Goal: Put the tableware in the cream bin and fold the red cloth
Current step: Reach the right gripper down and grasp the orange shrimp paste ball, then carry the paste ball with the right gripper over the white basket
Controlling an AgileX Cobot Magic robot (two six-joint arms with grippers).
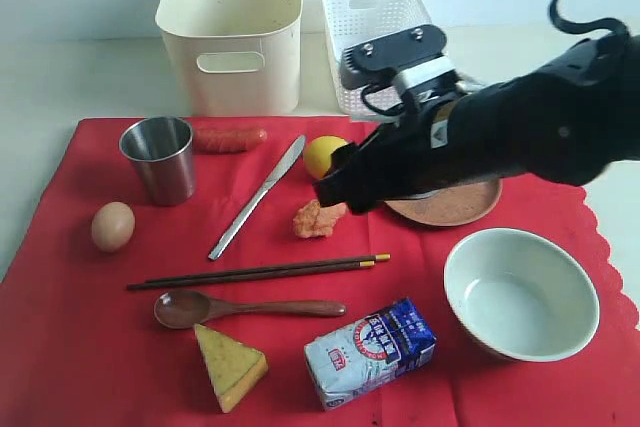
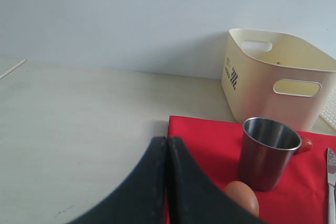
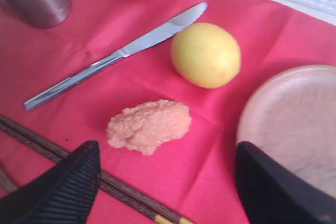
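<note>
Tableware step in hand; right gripper jaws wide, empty, low over red cloth beside round brown plate; next, probably: pinch pinkish food lump, lift it; left gripper closed, empty.

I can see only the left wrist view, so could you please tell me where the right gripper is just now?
Observer: The right gripper is over the bright red cloth, jaws open, near a pinkish food lump and the round brown plate.
Operator: Thanks. Which tableware lies outside my picture?
Observer: The dark yellow-tipped chopsticks and brown wooden spoon lie side by side on the cloth.
Operator: And the bowl?
Observer: The large pale green bowl stands upright and empty by the cloth's scalloped edge.
</note>
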